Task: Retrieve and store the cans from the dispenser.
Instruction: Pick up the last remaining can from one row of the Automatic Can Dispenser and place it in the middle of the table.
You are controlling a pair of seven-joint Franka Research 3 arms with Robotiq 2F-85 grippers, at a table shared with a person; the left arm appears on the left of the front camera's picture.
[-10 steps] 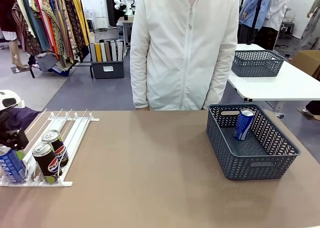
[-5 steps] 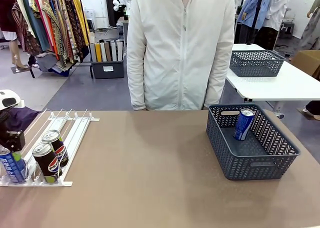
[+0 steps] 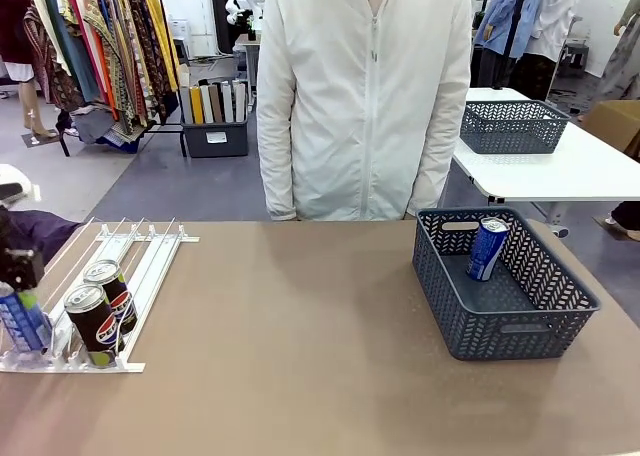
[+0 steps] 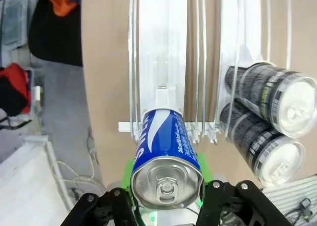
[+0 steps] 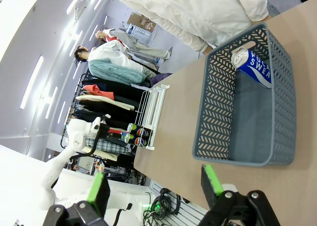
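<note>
Across the brown worktop (image 3: pixel 300 376), a person in a white jacket (image 3: pixel 365 96) stands at the far edge. Toward the robot's right sits a dark grey mesh basket (image 3: pixel 500 334); on the left lies the white dispenser (image 3: pixel 150 251). At its near end the left claw (image 4: pixel 166 179) is clamped on a blue can (image 4: pixel 163 141), while the right claw (image 5: pixel 154 184) stands wide, gripping nothing. Two black cans (image 3: pixel 95 326) stand one behind the other in a lane beside the held can, and a second blue can (image 3: pixel 488 248) leans inside the basket.
</note>
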